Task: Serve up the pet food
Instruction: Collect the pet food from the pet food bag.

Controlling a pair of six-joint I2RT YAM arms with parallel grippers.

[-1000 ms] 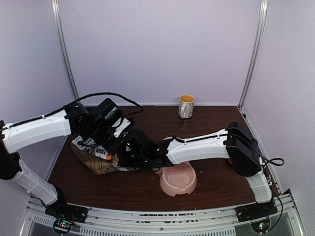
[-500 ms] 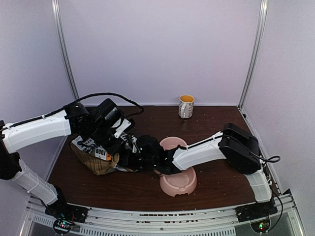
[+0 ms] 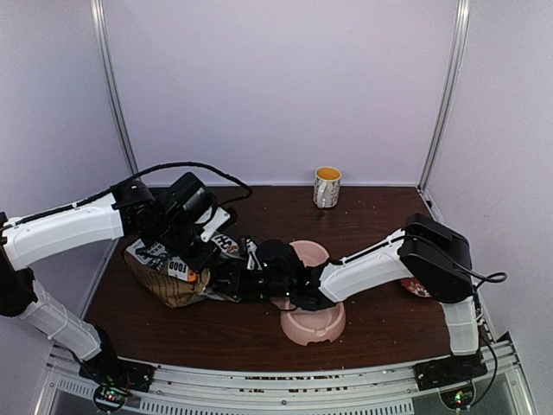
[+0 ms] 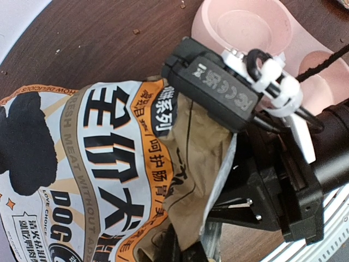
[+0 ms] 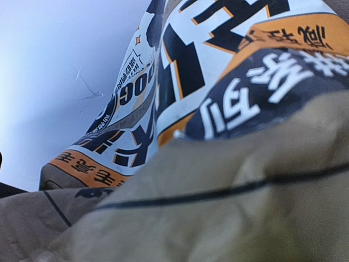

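Note:
The brown paper bag [image 3: 168, 281] with a white and orange printed label lies on its side at the table's left. My left gripper [image 3: 194, 259] is shut on its upper part; in the left wrist view the paper [image 4: 98, 164] runs down between my fingers [image 4: 188, 248]. My right gripper [image 3: 226, 281] reaches across from the right and pinches the bag's mouth edge [image 4: 218, 185]. Its own view is filled by the bag [image 5: 218, 109], which hides the fingers. The pink double bowl [image 3: 313, 324] stands just right of the bag, both cups empty [image 4: 202, 22]. The pet food is hidden.
A white and yellow mug [image 3: 327, 187] stands at the back centre. The right forearm [image 3: 371, 264] crosses over the bowl. A few crumbs [image 4: 136, 31] lie on the dark wooden table [image 3: 371, 216]. Purple walls close in the back and both sides.
The right arm's elbow has swung right and its wrist has moved toward the bowl, uncovering the bowl's far cup. The bag's printed top edge has lifted slightly. The left arm has stayed put.

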